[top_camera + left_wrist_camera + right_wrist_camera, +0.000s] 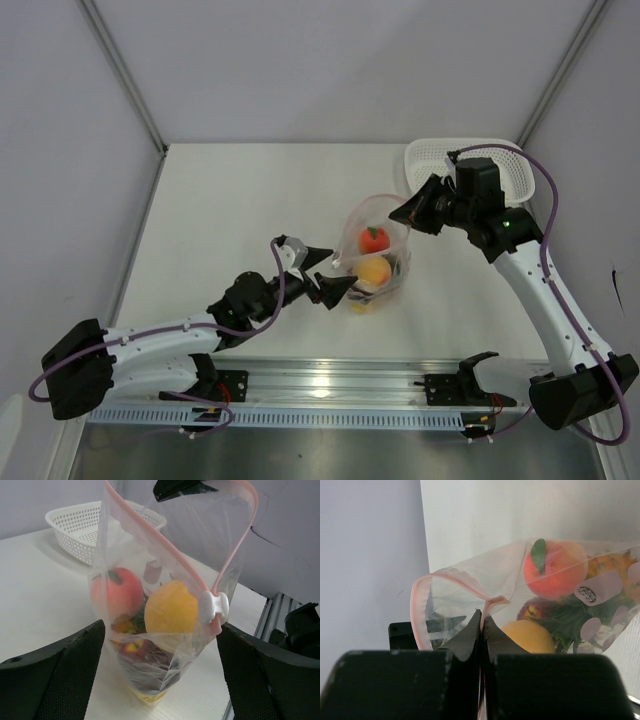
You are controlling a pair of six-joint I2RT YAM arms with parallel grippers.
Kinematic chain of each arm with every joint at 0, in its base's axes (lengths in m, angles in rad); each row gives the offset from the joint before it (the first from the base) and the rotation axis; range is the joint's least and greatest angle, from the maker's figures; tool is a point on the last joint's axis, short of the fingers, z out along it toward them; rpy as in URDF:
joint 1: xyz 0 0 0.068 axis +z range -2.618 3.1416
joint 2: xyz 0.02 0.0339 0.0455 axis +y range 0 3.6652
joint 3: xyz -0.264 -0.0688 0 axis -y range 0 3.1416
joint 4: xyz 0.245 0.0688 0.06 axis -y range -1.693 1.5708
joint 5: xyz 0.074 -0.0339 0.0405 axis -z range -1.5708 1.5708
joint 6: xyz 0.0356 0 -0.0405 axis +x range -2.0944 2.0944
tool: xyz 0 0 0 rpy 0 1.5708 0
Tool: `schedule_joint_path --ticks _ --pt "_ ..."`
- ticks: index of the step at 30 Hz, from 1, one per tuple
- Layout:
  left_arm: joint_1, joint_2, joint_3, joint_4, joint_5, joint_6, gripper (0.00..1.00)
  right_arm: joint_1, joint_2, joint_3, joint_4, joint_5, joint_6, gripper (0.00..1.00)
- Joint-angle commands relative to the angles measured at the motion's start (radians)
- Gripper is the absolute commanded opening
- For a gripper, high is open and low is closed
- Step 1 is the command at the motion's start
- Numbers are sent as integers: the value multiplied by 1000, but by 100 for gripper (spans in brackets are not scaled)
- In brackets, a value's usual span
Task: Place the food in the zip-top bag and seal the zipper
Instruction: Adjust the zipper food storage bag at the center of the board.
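White desk (230, 220) holds one zip-top bag (392, 232) of toy fruit (373, 238), right end effector (395, 217) clenched on its zipper (414, 610), left end effector (340, 268) released at 8 o'clock.

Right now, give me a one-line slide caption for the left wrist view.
Open left gripper faces the upright zip-top bag of toy fruit, pink zipper unsealed, white basket behind.
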Motion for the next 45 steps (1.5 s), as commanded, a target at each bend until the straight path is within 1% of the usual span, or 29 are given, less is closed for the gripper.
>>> schedule_joint_path --ticks 1,7,8,16,19,22,23,25,26,28,29,30,31,33,34,39,43,44,45 --pt "-11 32 -23 151 13 -24 92 -8 -5 47 50 -22 -10 0" --pt "-11 60 -24 223 2 -35 81 -13 -11 44 44 -22 -7 0" --pt "-9 58 -23 228 -2 -35 78 -11 -12 41 47 -24 -5 0" --pt "-7 90 3 269 24 -46 77 -11 -9 32 46 -36 -2 0" --pt "-7 115 14 268 41 -52 73 -9 -9 38 49 -38 1 0" --pt "-7 127 9 280 45 -55 62 -11 -9 40 47 -38 3 0" --pt "-7 130 9 279 44 -55 52 -9 -9 40 49 -36 3 0" --pt "-4 135 -3 285 36 -58 43 -9 -11 41 46 -35 4 0" --pt "0 132 -7 288 34 -61 35 -11 -12 40 46 -33 4 0" --pt "6 118 -14 292 36 -64 29 -11 -18 35 46 -33 6 0" --pt "15 110 -15 286 37 -64 21 -9 -20 34 44 -30 6 0" --pt "19 100 -12 280 41 -60 15 -9 -23 32 43 -25 6 0" --pt "20 77 -11 257 45 -58 1 -9 -25 32 39 -24 0 0" --pt "22 54 6 234 50 -46 1 -9 -25 32 27 -15 -5 0" --pt "22 28 11 189 50 -43 1 -11 -25 34 24 -12 -8 0" --pt "29 -22 83 32 185 -31 1 -11 -23 32 23 -11 -31 0" --pt "51 -42 69 -4 255 -52 1 -6 -20 29 15 -30 -69 0" --pt "72 -43 63 2 287 -58 0 -6 -20 31 4 -42 -82 2" --pt "84 -37 60 9 342 -79 1 0 -20 35 -2 -44 -95 8"
